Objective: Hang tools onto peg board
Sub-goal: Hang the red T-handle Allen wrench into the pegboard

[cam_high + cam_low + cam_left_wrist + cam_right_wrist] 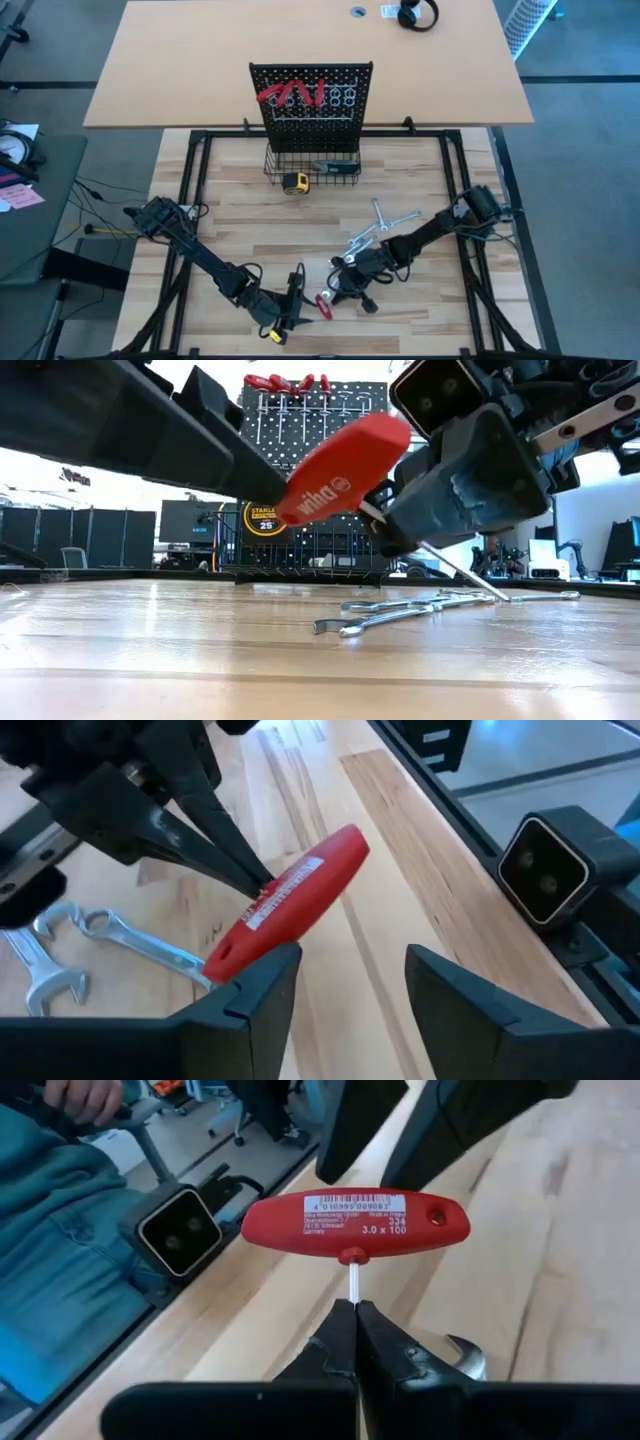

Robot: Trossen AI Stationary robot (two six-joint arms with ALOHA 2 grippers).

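Two pincers meet: right pincer (357, 1312) clamped on the T-key (355, 1224) shaft; left pincer (350, 985) apart beside its handle. Close squarely before right lets go.

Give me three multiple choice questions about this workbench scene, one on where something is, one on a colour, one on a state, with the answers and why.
1. Where is the yellow tape measure?
A. In front of the peg board by its wire basket
B. Hanging on the board
C. Between the left end effector's fingers

2. What colour is the T-handle tool's handle?
A. Blue
B. Red
C. Silver

3. How does the right end effector stand?
A. Open above the wrenches
B. Shut on nothing
C. Shut on the tool's thin shaft

Answers:
1 A, the high view shows it on the table at the basket's front edge.
2 B, the right wrist view shows a red handle with a white label.
3 C, its fingers pinch the shaft just below the handle, while the left end effector is open beside it and the wrenches lie on the table.
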